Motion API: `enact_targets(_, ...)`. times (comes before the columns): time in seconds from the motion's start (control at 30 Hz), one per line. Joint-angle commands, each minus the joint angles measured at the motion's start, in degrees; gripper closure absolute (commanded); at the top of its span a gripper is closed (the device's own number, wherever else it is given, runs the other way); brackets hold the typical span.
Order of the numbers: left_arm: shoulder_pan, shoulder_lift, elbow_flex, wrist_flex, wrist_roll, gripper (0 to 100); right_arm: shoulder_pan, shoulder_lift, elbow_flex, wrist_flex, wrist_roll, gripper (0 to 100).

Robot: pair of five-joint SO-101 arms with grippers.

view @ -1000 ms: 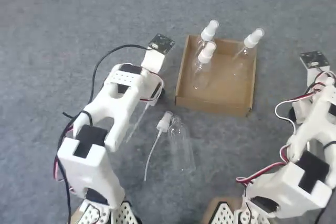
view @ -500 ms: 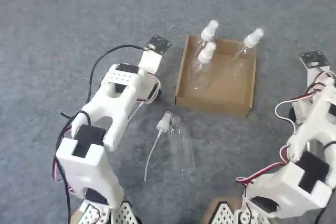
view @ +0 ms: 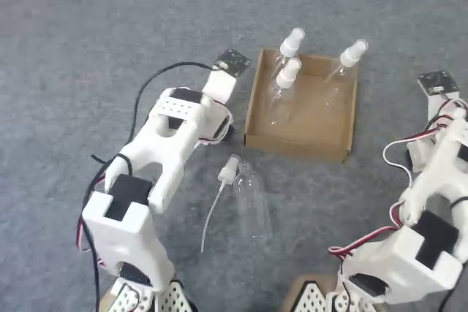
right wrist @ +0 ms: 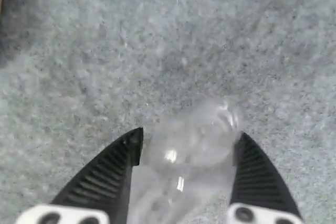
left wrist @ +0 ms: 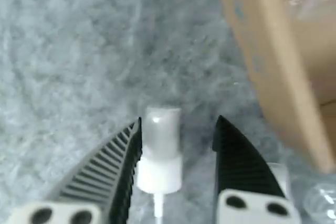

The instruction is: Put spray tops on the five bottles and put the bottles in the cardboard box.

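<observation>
— Cardboard box (view: 292, 145) first: how many are in it?
— Three capped bottles (view: 279, 100) stand in it. Each has a white spray top on. So three of the five look done.
— Where are the other two?
— One bare bottle (view: 252, 199) lies on the grey counter (view: 73, 71), near the front of the box. A loose spray top (view: 229, 170) lies just beside its neck, not on it.
— And the last one?
— The right fingers (right wrist: 105, 182) are opening around a clear bottle (right wrist: 189, 150), over the counter. I guess it has no top yet, but I cannot see that.
— What about the left fingers (left wrist: 113, 171)?
— They are open around a small spray top (left wrist: 159, 145), close to the box wall. It leans on one finger.
— So what is left?
— I think the small spray top goes on one bottle and the loose one on the other. Then both bottles go in the box. A bit more than half is done.
</observation>
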Motion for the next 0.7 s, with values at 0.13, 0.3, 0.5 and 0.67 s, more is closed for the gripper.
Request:
enact_targets(0.13, 0.53, -1.05, -2.24, -1.49, -0.35, 79, 0.66, -0.92, -2.73, -0.04, 0.53, 75.5)
enact_targets(0.3, 0.53, 3.69, -4.70, -0.62, 0.00, 80, 0.57, -1.10, -2.73, 2.07, 0.53, 75.5)
enact_targets(0.5, 0.35, 4.13, -6.64, 1.58, -0.09, 90, 0.84, -1.36, -2.81, 2.07, 0.53, 75.5)
enact_targets(0.67, -0.18, 4.04, -6.73, 1.67, 0.00, 94, 0.75, -1.19, -2.81, 2.15, 0.53, 75.5)
